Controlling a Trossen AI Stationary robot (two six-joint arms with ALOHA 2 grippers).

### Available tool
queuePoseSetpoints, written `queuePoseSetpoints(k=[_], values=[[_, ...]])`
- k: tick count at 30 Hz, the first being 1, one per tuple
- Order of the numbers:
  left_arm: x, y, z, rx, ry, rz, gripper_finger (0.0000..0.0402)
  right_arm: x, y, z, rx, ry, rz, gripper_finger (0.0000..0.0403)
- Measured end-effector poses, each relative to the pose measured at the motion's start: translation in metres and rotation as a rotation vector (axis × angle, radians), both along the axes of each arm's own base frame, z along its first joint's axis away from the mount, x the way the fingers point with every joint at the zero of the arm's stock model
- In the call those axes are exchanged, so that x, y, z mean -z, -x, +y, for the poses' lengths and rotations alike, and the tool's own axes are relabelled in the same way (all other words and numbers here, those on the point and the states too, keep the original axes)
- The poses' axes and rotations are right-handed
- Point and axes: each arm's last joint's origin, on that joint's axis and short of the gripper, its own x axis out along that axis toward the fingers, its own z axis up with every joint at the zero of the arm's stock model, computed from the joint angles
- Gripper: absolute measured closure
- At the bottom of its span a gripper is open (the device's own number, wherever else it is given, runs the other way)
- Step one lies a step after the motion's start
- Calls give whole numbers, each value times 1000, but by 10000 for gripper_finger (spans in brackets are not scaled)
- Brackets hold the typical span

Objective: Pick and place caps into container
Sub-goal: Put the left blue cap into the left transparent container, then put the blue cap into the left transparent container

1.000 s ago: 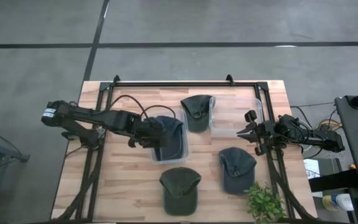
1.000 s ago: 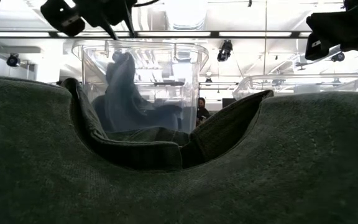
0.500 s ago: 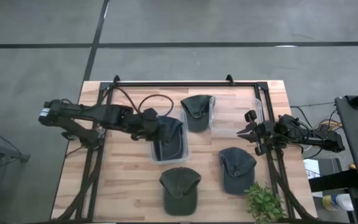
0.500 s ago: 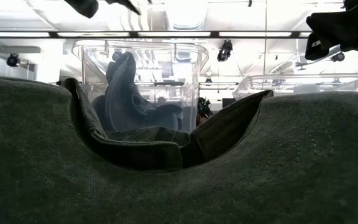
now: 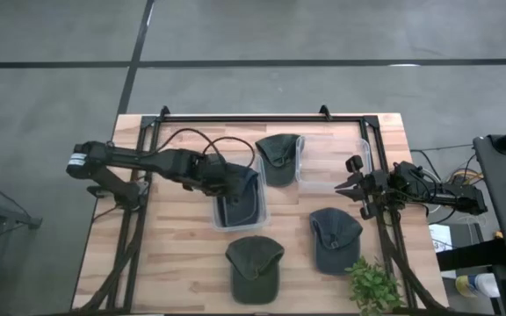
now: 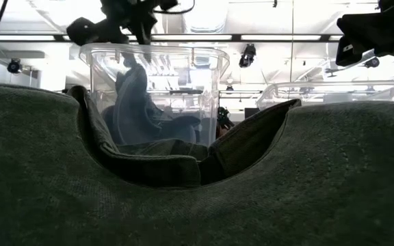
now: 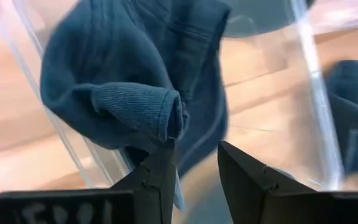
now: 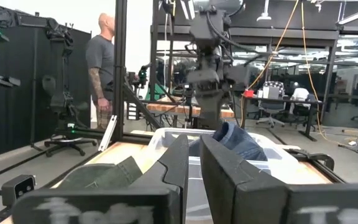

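Observation:
A slate-blue cap [image 5: 242, 195] sits in the clear container [image 5: 262, 217] and stands against its wall [image 6: 137, 102]. My left gripper [image 5: 227, 180] hangs open over the container's left rim [image 6: 137, 17], its fingers just beside the cap's rolled edge [image 7: 166, 115]. A dark olive cap [image 5: 278, 158] lies at the far side, overlapping the rim of a second clear container [image 5: 334, 165]. Another blue cap [image 5: 335, 237] and an olive cap [image 5: 255, 268] lie flat on the near part of the table. My right gripper [image 5: 343, 187] waits shut at the table's right. My left gripper's one finger [image 7: 160, 171] stands right under the blue cap's rolled edge [image 7: 173, 127], coming from above into the container. I cannot tell whether it touches the cloth. The cap rests in the container on its own.
A small green plant [image 5: 374, 285] stands at the near right corner. A black frame [image 5: 253, 117] runs along the table's far edge and sides. The near olive cap [image 6: 197, 205] fills the low view's foreground. A person [image 8: 104, 68] stands in the room beyond the table.
My left gripper has shifted a little toward the table's far side above the container, rising out of the low view and then coming back down to rim height. The blue cap has stayed standing in the container.

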Motion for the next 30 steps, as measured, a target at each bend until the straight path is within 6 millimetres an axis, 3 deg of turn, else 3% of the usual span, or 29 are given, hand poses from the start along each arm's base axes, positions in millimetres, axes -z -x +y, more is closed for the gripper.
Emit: queuePoseSetpoints(k=[11,19,23,30], values=[[34,-21,18,67,47,148,287,0,0,0,-1,-3,1,365],[45,-28,23,83,46,187,287,0,0,0,-1,-3,1,365],[28,-29,21,107,35,131,287,0,0,0,-9,-42,8,365],[-40,-25,10,153,-34,-85,287,0,0,0,-15,-70,14,365]])
